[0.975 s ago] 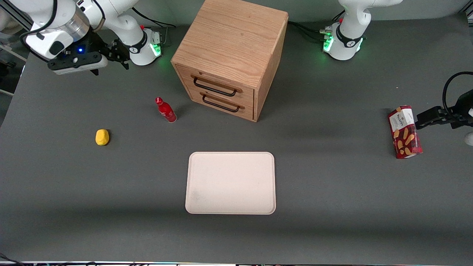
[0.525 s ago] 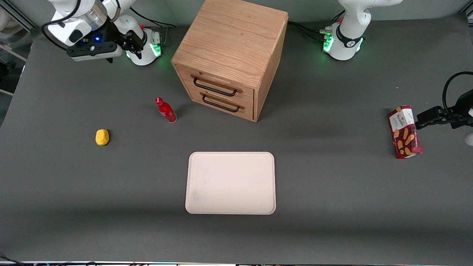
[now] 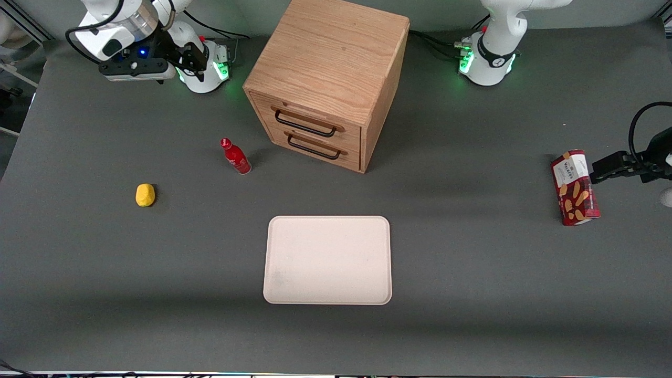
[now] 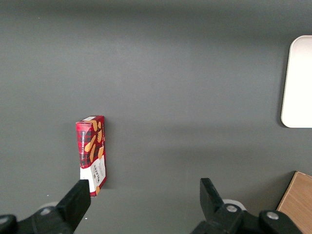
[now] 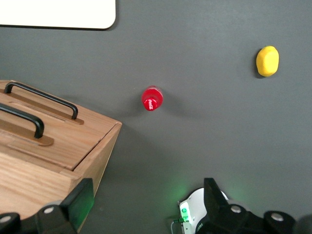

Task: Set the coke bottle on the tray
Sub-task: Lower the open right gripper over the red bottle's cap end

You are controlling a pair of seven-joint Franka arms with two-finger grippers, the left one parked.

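The coke bottle (image 3: 235,156) stands upright on the counter (image 3: 472,262), untouched, just in front of the wooden drawer cabinet (image 3: 325,84) and off its corner toward my working arm's end. Nothing of the job is done yet: the bottle is not gripped, and the tray (image 3: 328,260) lies bare, nearer the front camera than the cabinet and well apart from the bottle. Everything is left, as I judge it: reach, grip, lift, carry, set down.

My claw (image 3: 191,58) hangs high, close to my own base and farther from the front camera than the bottle, well apart from it. From my wrist I look almost straight down on the bottle's red cap (image 5: 152,99), with the cabinet's two black handles beside it and a corner of the tray further out. My claw's fingers (image 5: 78,202) are spread wide and hold nothing.

A small yellow lump (image 3: 145,195) sits on the counter, further from the cabinet than the bottle is, toward my arm's end.
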